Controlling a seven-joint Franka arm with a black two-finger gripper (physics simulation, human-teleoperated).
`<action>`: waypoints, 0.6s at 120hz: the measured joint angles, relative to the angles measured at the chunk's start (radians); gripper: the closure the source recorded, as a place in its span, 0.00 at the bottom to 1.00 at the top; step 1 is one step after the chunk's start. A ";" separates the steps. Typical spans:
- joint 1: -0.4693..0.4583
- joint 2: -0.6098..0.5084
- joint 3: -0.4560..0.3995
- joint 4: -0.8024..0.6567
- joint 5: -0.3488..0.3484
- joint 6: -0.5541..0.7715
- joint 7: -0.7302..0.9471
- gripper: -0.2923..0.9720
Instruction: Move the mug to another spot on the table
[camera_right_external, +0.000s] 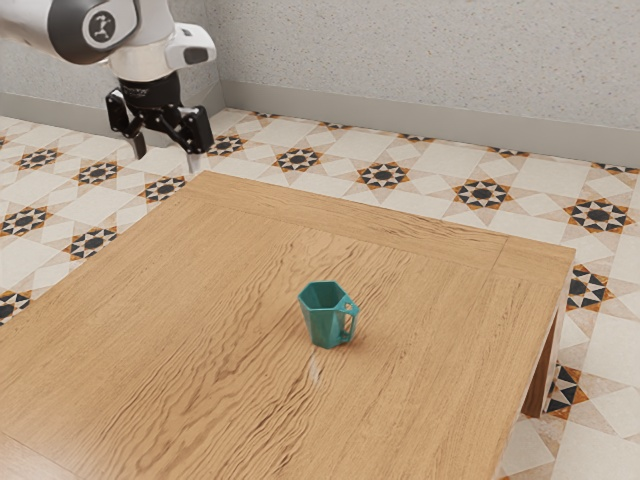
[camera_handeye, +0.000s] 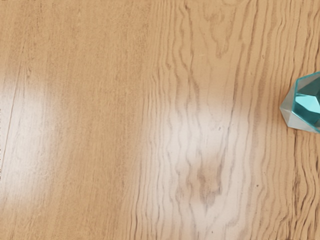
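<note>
A teal faceted mug (camera_right_external: 328, 313) stands upright near the middle of the wooden table (camera_right_external: 200, 300), its handle turned toward the exterior view's right. My gripper (camera_right_external: 168, 151) hangs high above the table's far left part, well away from the mug, with its black fingers spread open and nothing between them. In the wrist view a slice of the mug (camera_handeye: 306, 102) shows at the edge of the picture, on bare wood (camera_handeye: 150, 125).
The table's far edge (camera_right_external: 380, 215) and right edge (camera_right_external: 545, 330) drop off to a patterned tile floor (camera_right_external: 480, 190). A grey wall (camera_right_external: 420, 50) runs behind. Bare wood surrounds the mug on every side.
</note>
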 joint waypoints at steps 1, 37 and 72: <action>0.000 0.000 0.000 0.000 0.000 0.000 0.001 0.23; -0.071 0.071 -0.001 -0.074 -0.019 0.086 -0.013 0.23; -0.206 0.166 -0.001 -0.173 -0.111 0.231 -0.482 0.23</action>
